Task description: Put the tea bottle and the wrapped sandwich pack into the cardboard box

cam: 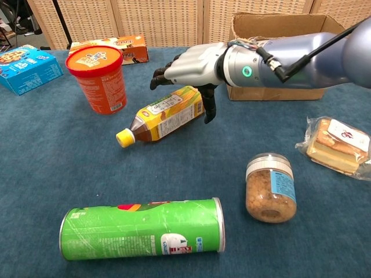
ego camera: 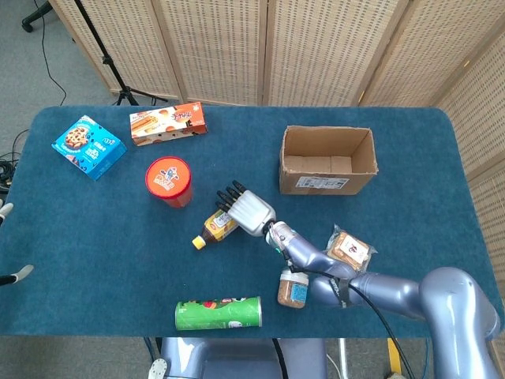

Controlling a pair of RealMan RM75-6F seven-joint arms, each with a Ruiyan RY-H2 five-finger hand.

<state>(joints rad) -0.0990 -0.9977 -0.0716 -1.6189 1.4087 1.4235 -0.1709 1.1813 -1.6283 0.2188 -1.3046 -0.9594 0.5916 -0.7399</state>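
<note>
The tea bottle (ego camera: 215, 227) (cam: 164, 113) lies on its side on the blue table, its yellow cap pointing toward the front left. My right hand (ego camera: 249, 210) (cam: 193, 63) hovers over the bottle's base end with fingers spread and the thumb hanging down beside it; it holds nothing. The wrapped sandwich pack (ego camera: 350, 251) (cam: 336, 145) lies to the right, about midway between the front and back edges. At the back right stands the cardboard box (ego camera: 323, 183) (cam: 278, 26), open at the top and empty. My left hand is only just visible at the far left.
A red cup (ego camera: 168, 180) (cam: 97, 78) stands just left of the bottle. A green chips can (ego camera: 218, 313) (cam: 142, 229) and a small jar (ego camera: 293, 290) (cam: 270, 188) sit near the front. A blue cookie box (ego camera: 88, 147) and an orange box (ego camera: 168, 123) lie at the back left.
</note>
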